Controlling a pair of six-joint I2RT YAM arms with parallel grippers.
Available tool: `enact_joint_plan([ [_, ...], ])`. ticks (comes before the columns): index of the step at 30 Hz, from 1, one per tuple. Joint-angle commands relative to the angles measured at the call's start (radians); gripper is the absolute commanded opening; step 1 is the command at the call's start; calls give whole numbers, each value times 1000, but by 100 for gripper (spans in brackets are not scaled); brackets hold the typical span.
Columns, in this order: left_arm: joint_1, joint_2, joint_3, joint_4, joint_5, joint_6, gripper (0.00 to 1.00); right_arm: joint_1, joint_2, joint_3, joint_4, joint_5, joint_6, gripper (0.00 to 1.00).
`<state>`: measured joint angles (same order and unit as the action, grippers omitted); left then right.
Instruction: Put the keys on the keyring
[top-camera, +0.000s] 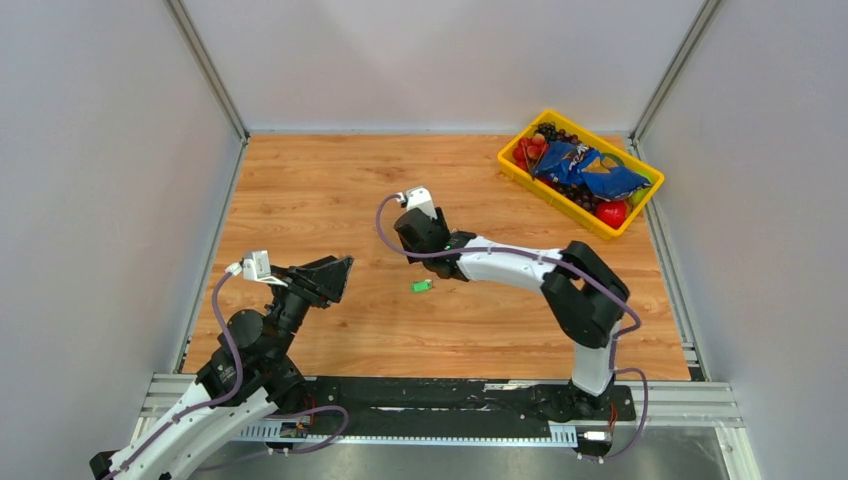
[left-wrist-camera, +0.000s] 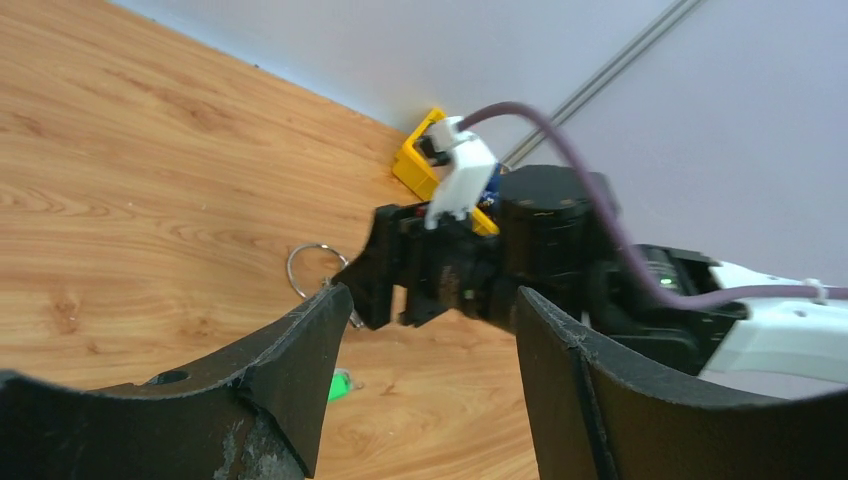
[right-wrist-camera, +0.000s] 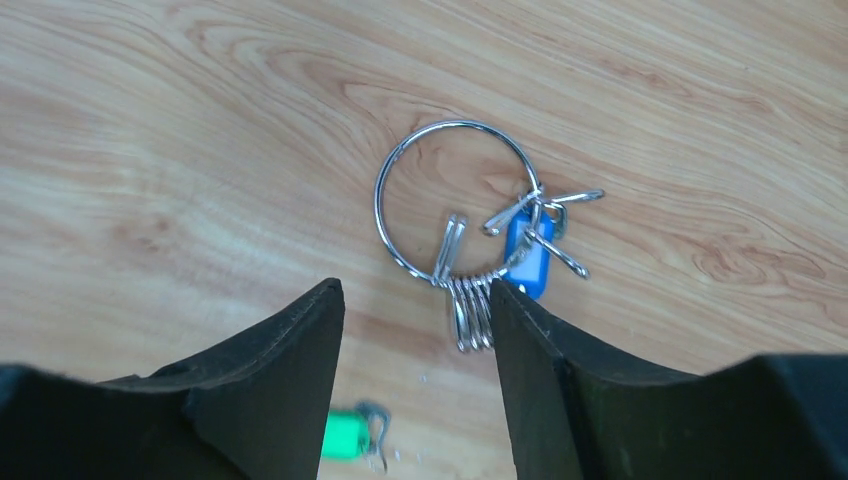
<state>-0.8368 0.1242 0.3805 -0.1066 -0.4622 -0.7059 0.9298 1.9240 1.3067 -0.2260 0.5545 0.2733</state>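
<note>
The silver keyring (right-wrist-camera: 380, 205) lies flat on the wooden table, with several small split rings (right-wrist-camera: 472, 312) bunched on its wire. The blue-tagged key (right-wrist-camera: 527, 265) rests at the ring's right side among thin metal bits; I cannot tell whether one of them is the plain key. The green-tagged key (right-wrist-camera: 345, 437) lies loose on the wood, apart from the ring (top-camera: 421, 287). My right gripper (right-wrist-camera: 416, 290) hovers open just over the ring with nothing between its fingers. My left gripper (left-wrist-camera: 432, 295) is open and empty, left of the green key (left-wrist-camera: 340, 384), facing the keyring (left-wrist-camera: 290, 272).
A yellow bin (top-camera: 550, 198) holding a blue snack bag and fruit stands at the back right. Grey walls close the table on the left, back and right. The right arm (top-camera: 520, 265) stretches across the middle of the table.
</note>
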Motion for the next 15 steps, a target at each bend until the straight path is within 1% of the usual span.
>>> enact_joint_plan([
  [1, 1, -5, 26, 46, -14, 42, 71, -63, -200, -93, 40, -176, 58, 60],
  [4, 2, -5, 29, 48, -13, 48, 72, -138, -277, -170, 32, -330, 80, 57],
  [7, 2, -4, 32, 57, -13, 56, 72, -197, -319, -223, 26, -455, 66, 49],
  [9, 1, -2, 34, 59, -11, 63, 72, -209, -326, -240, 15, -495, 41, 43],
  [15, 1, 1, 41, 60, -8, 75, 73, -216, -283, -251, -2, -538, -1, 32],
])
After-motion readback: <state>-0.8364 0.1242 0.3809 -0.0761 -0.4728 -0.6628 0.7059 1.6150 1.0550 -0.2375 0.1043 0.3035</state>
